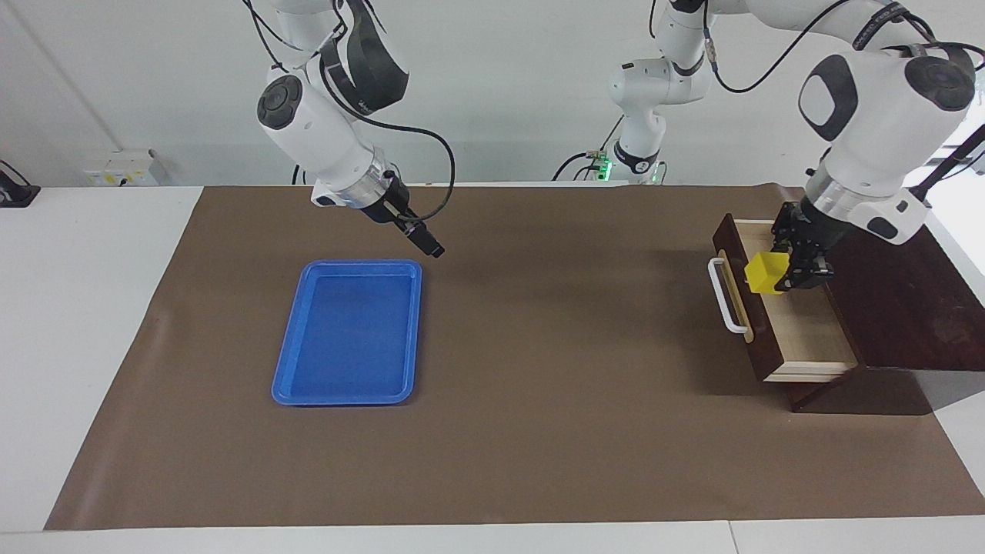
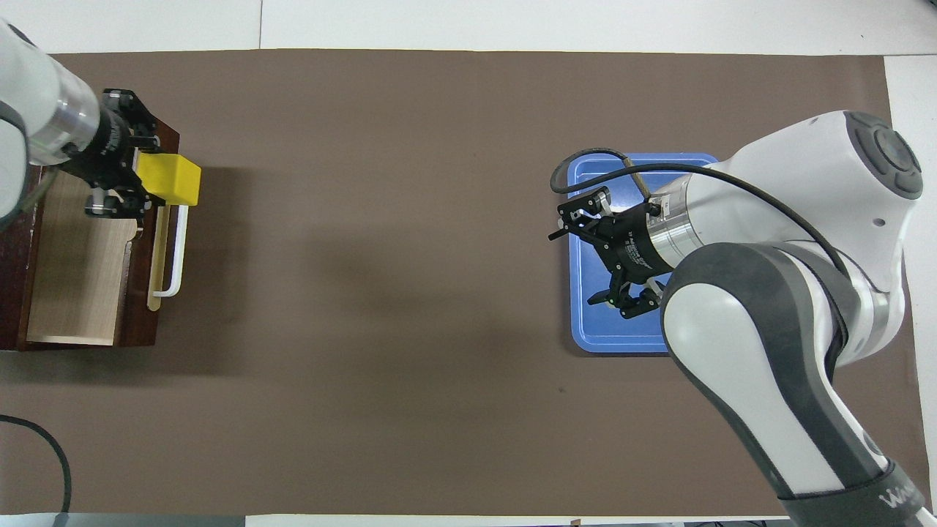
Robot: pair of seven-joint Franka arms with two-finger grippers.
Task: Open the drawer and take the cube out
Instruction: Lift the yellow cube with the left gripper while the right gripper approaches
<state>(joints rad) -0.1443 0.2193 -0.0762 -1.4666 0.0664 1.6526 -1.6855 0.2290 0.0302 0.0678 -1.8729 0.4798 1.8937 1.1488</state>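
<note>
Left gripper [image 1: 779,271] is clamped on the cube [image 1: 766,274], its fingers pinching the yellow block from two sides while the block's free half sticks out toward the drawer's front. It hangs over the open drawer [image 1: 808,327], above the end of the cavity that lies farther from the robots, and the cube looks clear of the pale wood floor, so I judge it lifted, not resting. Gripping it by one half leaves the lower faces free, which should make setting it down easy.

Below, the drawer is pulled well out of its dark box [image 1: 908,308], handle [image 1: 726,295] facing the middle of the table. That wide opening is why the arm can come in steeply from above without brushing the box top. No other object shows in the cavity.

Right gripper [image 1: 427,240] waits with its fingers spread and holding nothing, over the edge of the tray [image 1: 350,335] nearer the table's middle, at the right arm's end of the table and well apart from the drawer. The tray sits flat on the brown mat [image 1: 539,431] and seems the likely place for the cube, though that is only a guess; the cube is already above the drawer front.
</note>
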